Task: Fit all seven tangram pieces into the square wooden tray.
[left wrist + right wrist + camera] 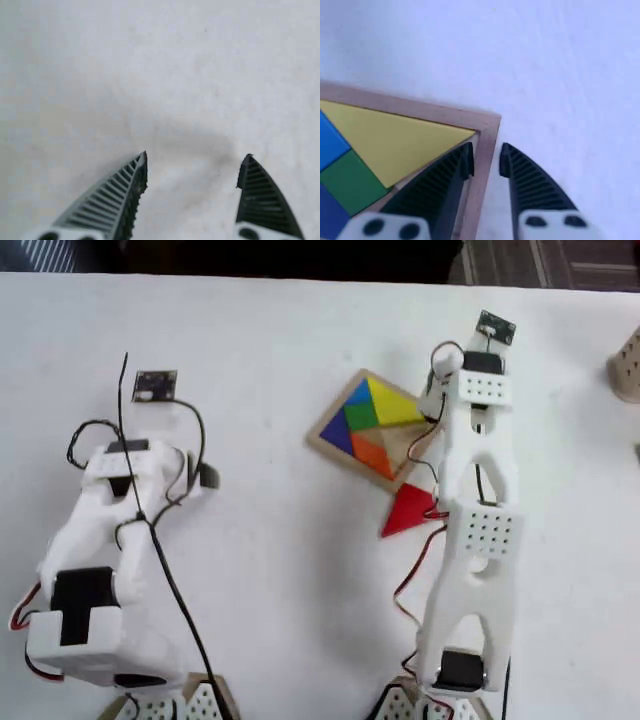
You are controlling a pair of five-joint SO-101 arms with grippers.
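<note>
The square wooden tray lies turned like a diamond at the table's centre right. It holds a yellow triangle, blue, green, dark blue and orange pieces, with bare wood on its near right side. A red triangle lies on the table just in front of the tray, beside the right arm. My right gripper straddles the tray's rim next to a corner, one finger inside by the yellow triangle, one outside, slightly open. My left gripper hangs open over bare table at the left.
The left arm stands folded at the left, with a dark cable trailing to the front edge. A beige object sits at the far right edge. White table spreads between the two arms and behind the tray.
</note>
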